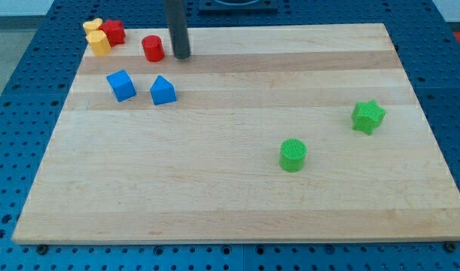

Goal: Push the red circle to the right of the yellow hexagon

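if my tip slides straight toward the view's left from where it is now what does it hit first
Most likely the red circle: it sits just to the view's left of my tip, a small gap apart. Beyond it lie the yellow hexagon and another red block.

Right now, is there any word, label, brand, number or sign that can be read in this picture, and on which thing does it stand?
None: no text or sign can be read anywhere.
The wooden board, the red circle, the yellow hexagon and the other blocks are plain.
My tip, just to the view's right of the red circle, carries no marking.
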